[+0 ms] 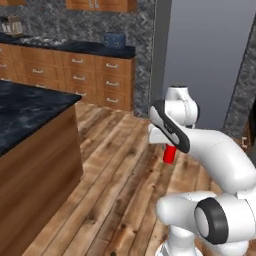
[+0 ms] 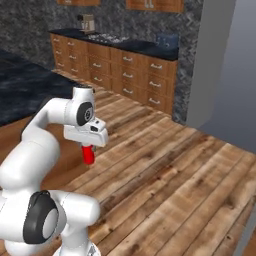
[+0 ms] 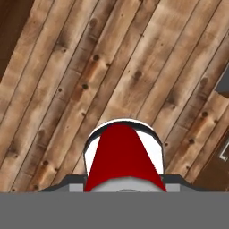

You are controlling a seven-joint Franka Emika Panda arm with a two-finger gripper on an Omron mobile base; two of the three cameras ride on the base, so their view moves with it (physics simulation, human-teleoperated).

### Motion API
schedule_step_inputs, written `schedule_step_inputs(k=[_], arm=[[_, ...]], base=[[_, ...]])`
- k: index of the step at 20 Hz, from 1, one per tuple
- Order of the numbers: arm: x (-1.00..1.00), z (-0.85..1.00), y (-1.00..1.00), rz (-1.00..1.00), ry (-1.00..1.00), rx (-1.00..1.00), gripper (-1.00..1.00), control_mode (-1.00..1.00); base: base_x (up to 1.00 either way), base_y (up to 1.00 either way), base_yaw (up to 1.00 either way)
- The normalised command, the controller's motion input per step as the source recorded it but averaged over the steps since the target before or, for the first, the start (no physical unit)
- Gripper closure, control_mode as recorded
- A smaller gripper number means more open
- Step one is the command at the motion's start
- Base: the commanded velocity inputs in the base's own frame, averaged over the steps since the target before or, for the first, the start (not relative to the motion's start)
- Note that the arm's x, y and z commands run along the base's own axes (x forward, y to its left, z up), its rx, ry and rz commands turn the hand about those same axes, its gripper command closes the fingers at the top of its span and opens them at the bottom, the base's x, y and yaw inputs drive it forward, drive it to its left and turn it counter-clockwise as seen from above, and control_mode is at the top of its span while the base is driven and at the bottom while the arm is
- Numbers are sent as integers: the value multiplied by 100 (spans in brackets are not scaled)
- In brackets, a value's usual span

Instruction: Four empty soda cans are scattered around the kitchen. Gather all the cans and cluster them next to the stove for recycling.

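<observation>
A red soda can (image 1: 170,154) with a silvery top hangs upright under my hand, well above the wooden floor. My gripper (image 2: 88,148) is shut on it from above. In the hand view the can (image 3: 123,156) sits at the bottom centre with floor planks behind it. On the far counter lies a pale patch (image 2: 107,37), too small to tell whether it is the stove. The fingers are mostly hidden by the hand and the can.
A dark-topped island (image 1: 30,107) with wooden sides stands close on the left. A run of wooden drawer cabinets (image 1: 95,75) lines the far wall, with a small blue object (image 1: 115,40) on its counter. A tall grey panel (image 1: 210,65) rises ahead on the right.
</observation>
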Motion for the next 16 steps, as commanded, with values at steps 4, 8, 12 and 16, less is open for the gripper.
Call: schedule_step_inputs(k=[4,8,12,16], arm=[[0,0,0,0,0,0,100,100],[0,0,0,0,0,0,100,100],[0,0,0,0,0,0,100,100],[0,0,0,0,0,0,100,100]], base=[[65,-1,33],[71,-2,24],[72,-6,16],[72,-7,12]])
